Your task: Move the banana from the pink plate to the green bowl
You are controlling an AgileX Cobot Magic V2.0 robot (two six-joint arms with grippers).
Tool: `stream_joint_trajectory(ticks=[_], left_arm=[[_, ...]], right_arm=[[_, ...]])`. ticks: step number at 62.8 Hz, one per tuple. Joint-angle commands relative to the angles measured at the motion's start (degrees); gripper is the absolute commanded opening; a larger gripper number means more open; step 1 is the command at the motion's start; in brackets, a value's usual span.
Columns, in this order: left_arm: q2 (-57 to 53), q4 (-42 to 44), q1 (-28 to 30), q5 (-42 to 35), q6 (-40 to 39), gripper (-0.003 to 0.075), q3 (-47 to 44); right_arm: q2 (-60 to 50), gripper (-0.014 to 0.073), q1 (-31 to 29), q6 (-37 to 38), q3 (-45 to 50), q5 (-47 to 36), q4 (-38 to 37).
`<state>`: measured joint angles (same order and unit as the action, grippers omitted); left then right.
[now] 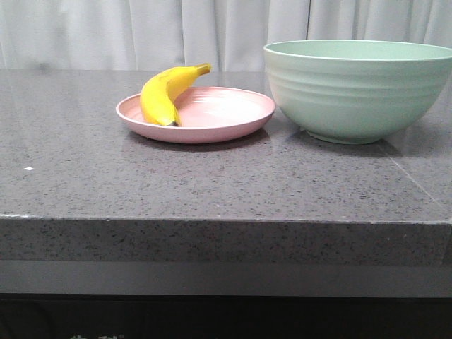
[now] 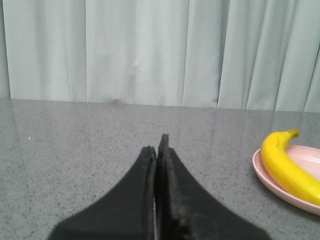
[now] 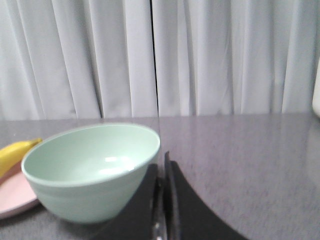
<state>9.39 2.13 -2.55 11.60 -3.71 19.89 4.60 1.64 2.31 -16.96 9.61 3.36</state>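
Front view: one banana (image 1: 167, 93), one pink plate (image 1: 233, 120), one green bowl (image 1: 357, 88); both jaws together.

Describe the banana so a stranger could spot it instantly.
On the grey stone table, left of the big green bowl, sits a shallow pink plate. The banana lies along that plate's left side: curved, bright yellow, the only fruit there.

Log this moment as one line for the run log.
banana: on pink plate, untouched | green bowl: empty, beside plate | left gripper: shut, empty | right gripper: shut, empty | transfer: not started
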Motion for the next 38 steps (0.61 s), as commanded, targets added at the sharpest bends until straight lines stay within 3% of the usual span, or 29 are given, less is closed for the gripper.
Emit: stream_joint_trajectory(ticks=[1, 13, 22, 26, 31, 32, 35, 38], left_arm=[[8.11, 0.25, 0.08, 0.4, 0.14, -0.0018, 7.82], [19.42, -2.13, 0.08, 1.52, 0.14, -0.0018, 15.3], [20.01, -3.98, 0.08, 1.12, 0.14, -0.0016, 15.23], [20.01, -3.98, 0.08, 1.12, 0.14, 0.0006, 15.23], [20.01, -3.76, 0.08, 0.72, 0.14, 0.013, 15.23], [20.01, -3.61, 0.08, 0.42, 0.14, 0.0195, 15.23], [20.12, -3.61, 0.08, 0.11, 0.14, 0.0295, 15.23], [20.11, -3.61, 0.08, -0.14, 0.14, 0.0478, 15.23]], right_arm=[[6.17, -0.0059, -0.39, -0.43, -7.73, -0.71, -2.1], [16.57, -0.0059, -0.39, -0.43, -18.18, 7.15, -2.12], [17.94, -0.0053, -0.39, -0.43, -18.73, 7.39, -2.08], [17.89, -0.0009, -0.39, -0.43, -18.73, 7.53, -2.12], [17.89, 0.0119, -0.39, -0.43, -18.73, 7.53, -2.12], [17.89, 0.0162, -0.39, -0.43, -18.73, 7.53, -2.12], [17.89, 0.0272, -0.39, -0.43, -18.73, 7.53, -2.12], [17.89, 0.0377, -0.39, -0.43, -18.73, 7.53, -2.12]])
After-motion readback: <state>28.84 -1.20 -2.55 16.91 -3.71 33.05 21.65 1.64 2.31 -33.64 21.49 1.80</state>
